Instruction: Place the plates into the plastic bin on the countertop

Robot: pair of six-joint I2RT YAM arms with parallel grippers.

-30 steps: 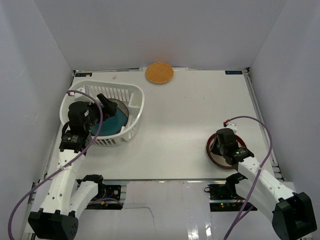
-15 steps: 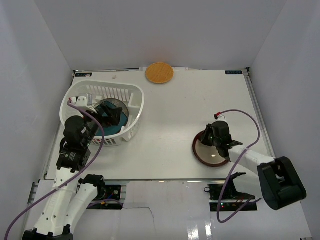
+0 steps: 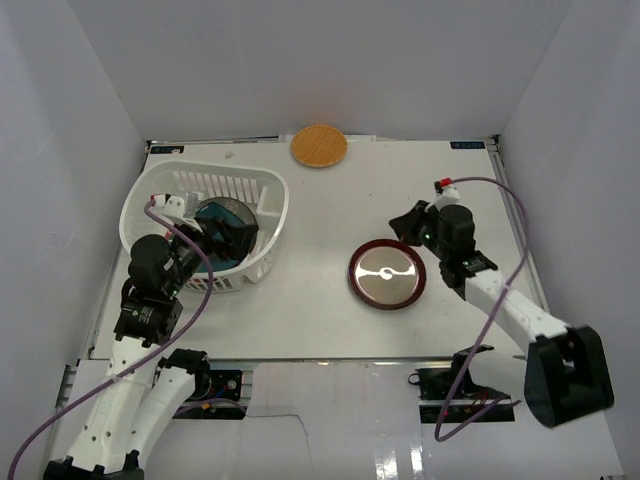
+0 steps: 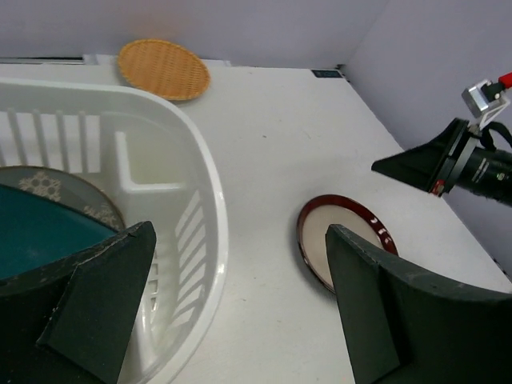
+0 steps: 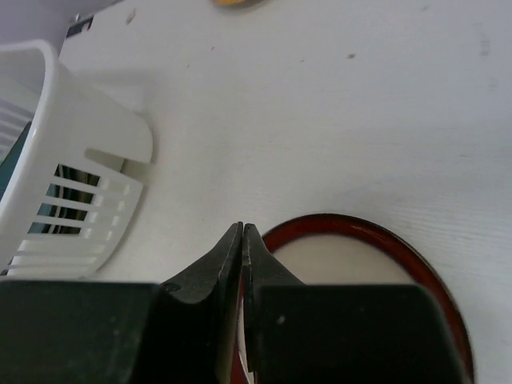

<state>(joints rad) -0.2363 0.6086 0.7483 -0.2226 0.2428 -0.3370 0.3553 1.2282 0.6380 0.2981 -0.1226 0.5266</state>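
Observation:
A maroon-rimmed cream plate lies flat on the white countertop, right of centre. My right gripper is shut and empty, raised behind the plate; in the right wrist view its tips sit over the plate's far rim. The white plastic bin stands at the left and holds a dark teal plate over a grey patterned plate. My left gripper is open and empty above the bin's right side. An orange woven plate lies at the far edge.
White walls close in the countertop at the back and both sides. Thin metal rails run along its edges. The orange woven plate also shows in the left wrist view, with the right arm at its right.
The maroon-rimmed plate has slid left from the right front toward the middle. My right gripper has swung back and away from it. My left gripper has moved slightly right and up over the bin.

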